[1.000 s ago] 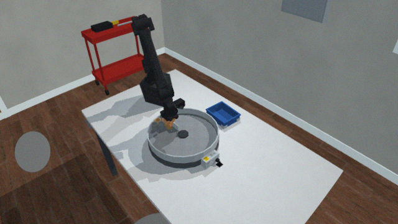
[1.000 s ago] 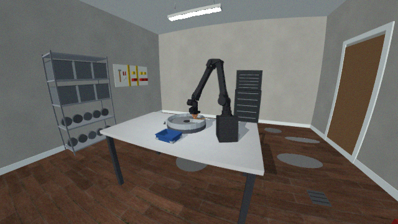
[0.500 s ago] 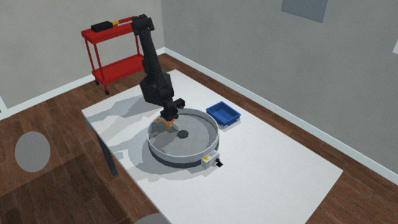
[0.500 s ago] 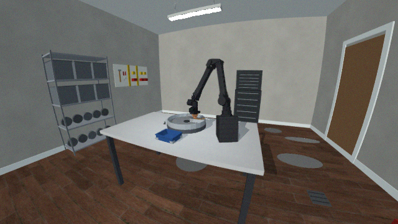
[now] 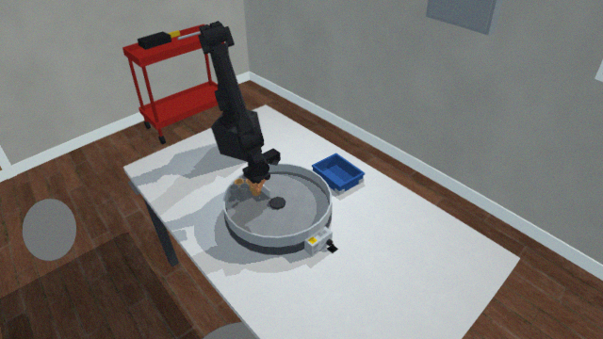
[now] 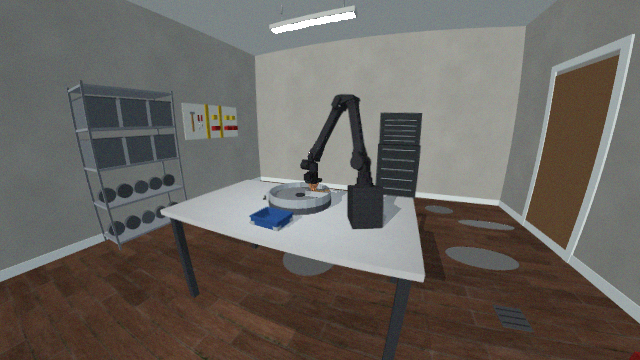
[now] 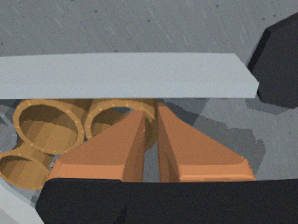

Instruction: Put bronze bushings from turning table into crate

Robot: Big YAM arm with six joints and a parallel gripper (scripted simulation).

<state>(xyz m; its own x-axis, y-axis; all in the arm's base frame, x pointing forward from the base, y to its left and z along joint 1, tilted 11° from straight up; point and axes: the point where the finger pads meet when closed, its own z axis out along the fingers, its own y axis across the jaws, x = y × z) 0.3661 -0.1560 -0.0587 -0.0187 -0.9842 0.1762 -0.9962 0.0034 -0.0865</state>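
My gripper (image 5: 255, 193) (image 6: 313, 189) (image 7: 151, 111) is low inside the turning table (image 5: 278, 240) (image 6: 302, 204). Its orange fingers are nearly together, shut on the wall of the rightmost bronze bushing (image 7: 102, 125), one finger over its opening and one outside. A second bronze bushing (image 7: 50, 134) stands just left of it. A third bronze bushing (image 7: 25, 172) is at the lower left in the wrist view. A grey part at that view's left edge may be a steel bushing (image 7: 6, 134). The blue crate (image 5: 338, 172) (image 6: 271, 218) stands beside the turning table and looks empty.
A pale bar (image 7: 125, 75) runs right beside the bushings and fingers. The turning table has a raised rim and a dark centre hub (image 5: 277, 202). A control box (image 5: 317, 240) sits on its outer side. The wall near the crate is beyond the table edge.
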